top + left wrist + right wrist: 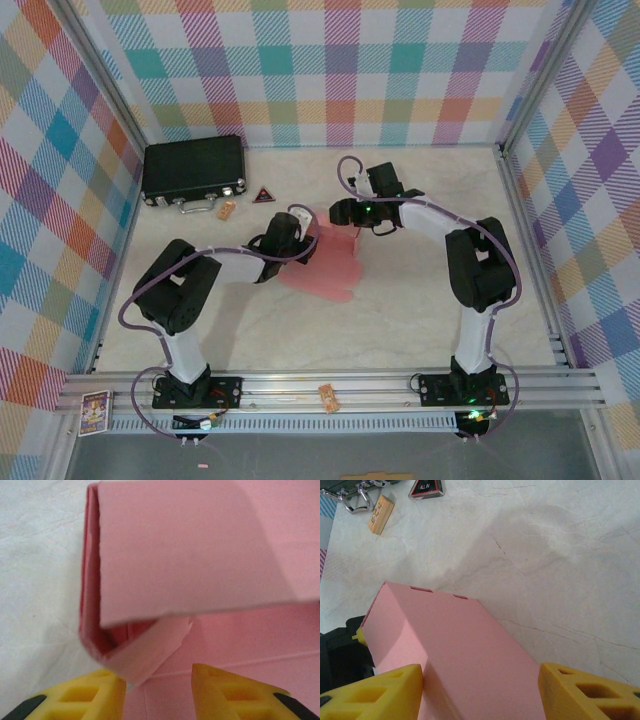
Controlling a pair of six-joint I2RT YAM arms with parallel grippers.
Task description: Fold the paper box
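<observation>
1. Roughly halfway: the paper box (325, 262) has one wide panel folded up and over, making a hollow shell just ahead of the left hand (157, 677).
2. Left to do, as I read it: a small tuck flap (150, 650) hangs loose beside one finger, and part of the sheet lies flat on the bench (400, 330) below that hand.
3. Left hand is released, fingers apart, nothing pinched.
4. Right hand (480, 682) is spread wide, straddling the box's long panel, not clamped.
5. The box hollow looks empty. The black case (194, 168), well beyond the left hand, is shut; contents hidden.
</observation>
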